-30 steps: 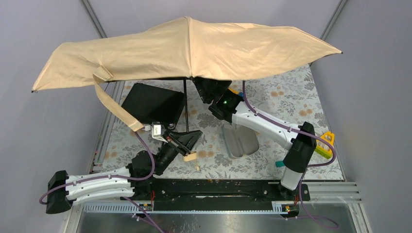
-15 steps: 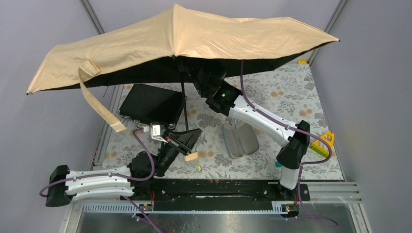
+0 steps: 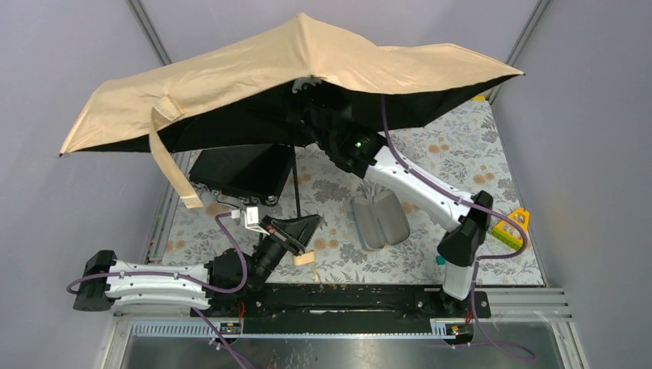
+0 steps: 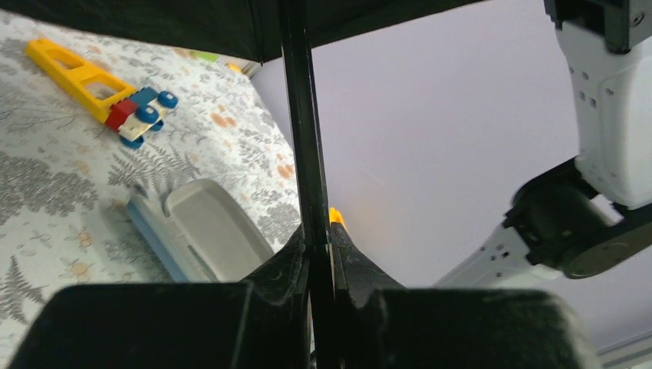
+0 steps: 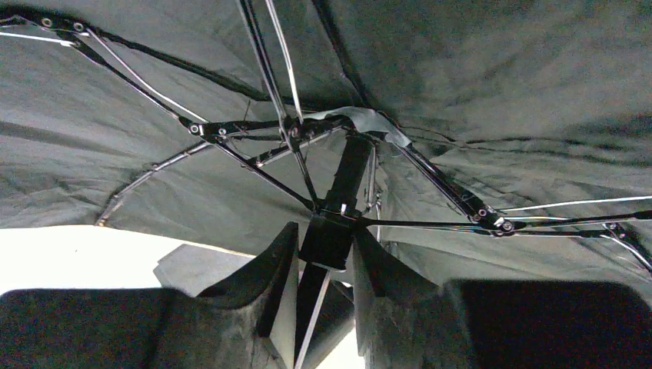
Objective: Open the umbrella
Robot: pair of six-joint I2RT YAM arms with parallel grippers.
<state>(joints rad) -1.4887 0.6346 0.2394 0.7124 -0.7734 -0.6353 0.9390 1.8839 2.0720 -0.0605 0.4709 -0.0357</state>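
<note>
Left gripper (image 4: 319,244) clamps the thin dark shaft (image 4: 298,115) of the peach-tan folding fabric umbrella (image 3: 307,61), upright above the desk (image 3: 461,146). Right gripper (image 5: 323,231), closed on the black runner (image 5: 327,250), has lowered since a second ago. The canopy has drawn in a little but is nearly open.

I assess this as a robotics laboratory test cell, not a home or a shop. Grounds: plain lilac-grey panel walls (image 3: 69,46) close in the table (image 3: 461,146) on three sides, and bare metal frame struts (image 3: 146,27) rise at its far corners. The left arm (image 3: 154,280) and right arm (image 3: 419,192) are bolted to a black mounting rail (image 3: 346,296) along the near edge, beside slotted aluminium extrusion (image 3: 530,301). Purple cabling (image 3: 383,119) runs exposed. A floral cloth covers the table, and coloured toy blocks (image 3: 513,227) lie at its right edge.
</note>
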